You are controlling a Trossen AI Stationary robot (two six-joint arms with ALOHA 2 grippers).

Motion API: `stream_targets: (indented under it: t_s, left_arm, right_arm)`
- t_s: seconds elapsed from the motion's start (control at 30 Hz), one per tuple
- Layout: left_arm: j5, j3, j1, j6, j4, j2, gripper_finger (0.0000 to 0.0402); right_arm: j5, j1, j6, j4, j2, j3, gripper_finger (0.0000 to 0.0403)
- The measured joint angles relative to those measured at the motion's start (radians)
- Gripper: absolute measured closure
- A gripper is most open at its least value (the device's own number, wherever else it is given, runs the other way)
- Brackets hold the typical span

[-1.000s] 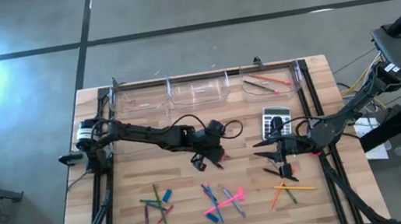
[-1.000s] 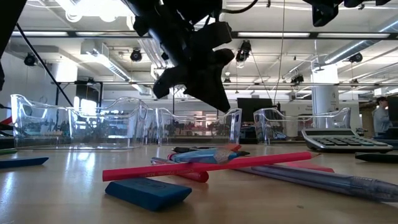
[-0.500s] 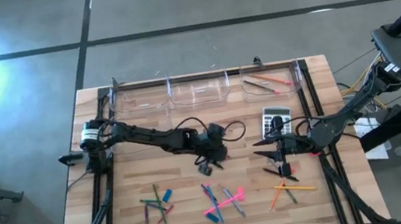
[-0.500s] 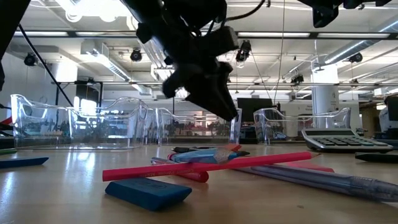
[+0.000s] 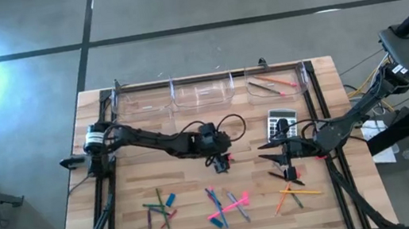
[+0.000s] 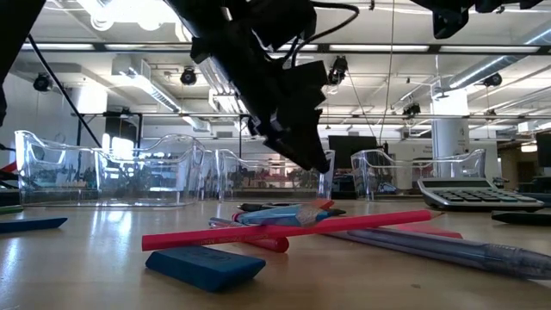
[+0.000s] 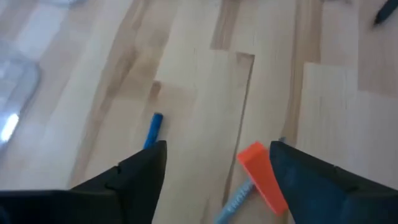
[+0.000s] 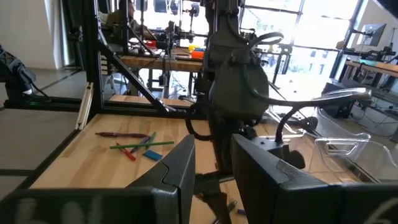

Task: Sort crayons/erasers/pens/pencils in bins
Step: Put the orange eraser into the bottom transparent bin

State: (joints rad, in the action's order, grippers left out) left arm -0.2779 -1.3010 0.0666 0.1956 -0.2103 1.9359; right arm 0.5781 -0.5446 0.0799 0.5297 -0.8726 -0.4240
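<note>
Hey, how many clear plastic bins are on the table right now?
3 clear rectangular plastic bins, in a row at the back: one at the left end, a second near the middle, a third at the right end.

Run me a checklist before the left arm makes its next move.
1. Left gripper jaws apart: ok.
2. Small orange-red chunky block sorted into a bin: not ok, it lies on the wooden table just beside the left gripper.
3. Clear plastic bins along the far edge reachable, nothing over them: ok.
4. Right gripper out of the way, near the grey calculator: ok.
5. Pink and blue sticks lying singly for a clean pick: not ok, they cross each other.
</note>
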Motion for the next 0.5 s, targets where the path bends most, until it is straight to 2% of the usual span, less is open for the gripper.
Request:
stream_targets:
  t_s: [0.2,0.5]
  left_arm:
    - [0.009,-0.005,0.002,0.083,0.044,0.061,0.0125]
    - [0.004,-0.006,0.011,0.144,0.042,0.079,0.0125]
  right_arm:
    - [0.000,0.000,-0.001,0.000,-0.001,0.000,0.0307]
    - [0.003,0.004,-0.002,0.000,-0.008,0.003,0.0307]
